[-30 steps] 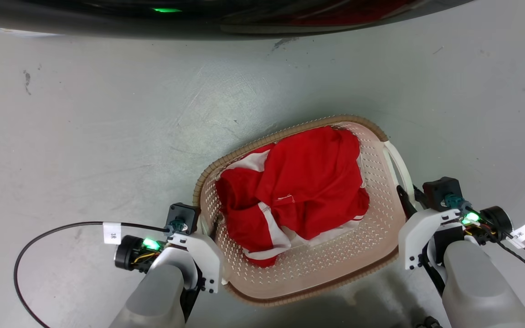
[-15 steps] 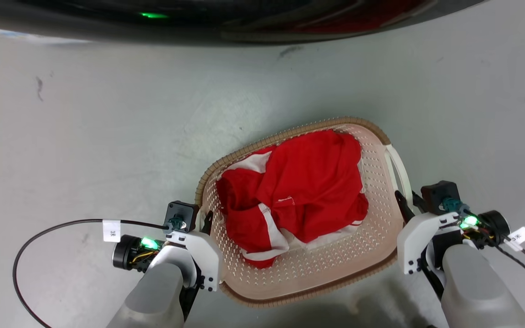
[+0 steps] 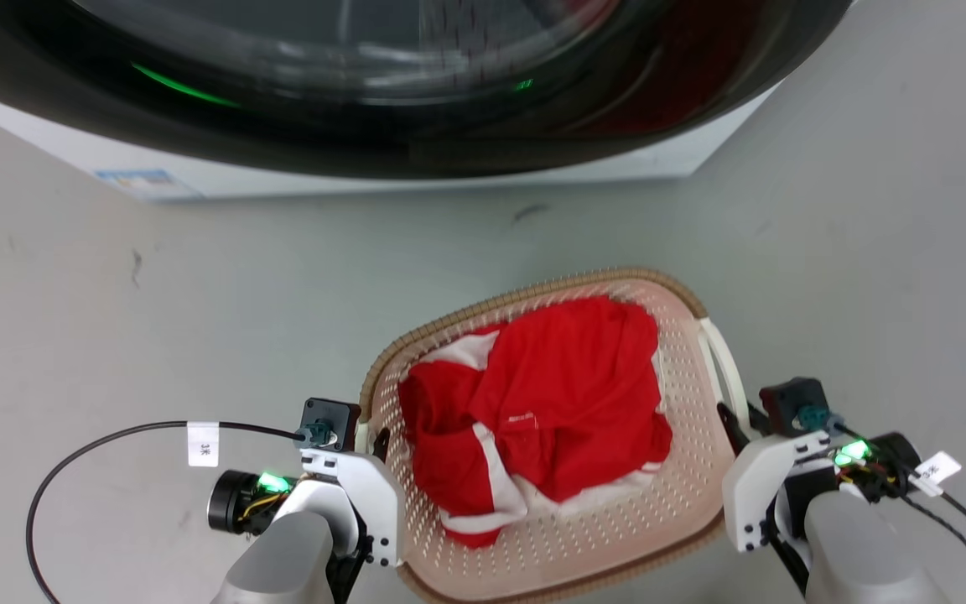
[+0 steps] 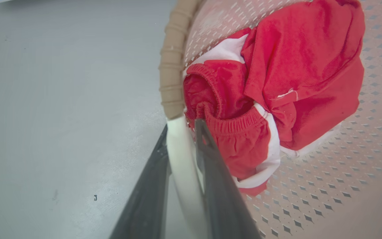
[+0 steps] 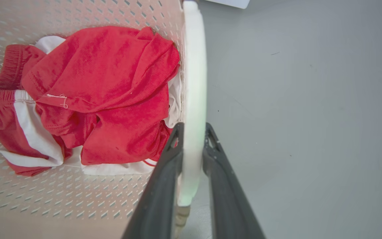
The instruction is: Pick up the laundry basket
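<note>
Head view: laundry basket (image 3: 600, 528) holding red clothes (image 3: 550, 394), washer (image 3: 366, 126) beyond it.
Left fingers (image 4: 219, 186): clenched on basket's left handle (image 4: 184, 166).
Right fingers (image 5: 225, 192): clenched on basket's right handle (image 5: 194, 83).

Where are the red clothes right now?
In the head view the red clothes lie bunched inside the laundry basket, low and a little right of centre, with the washer farther off across the top.
</note>
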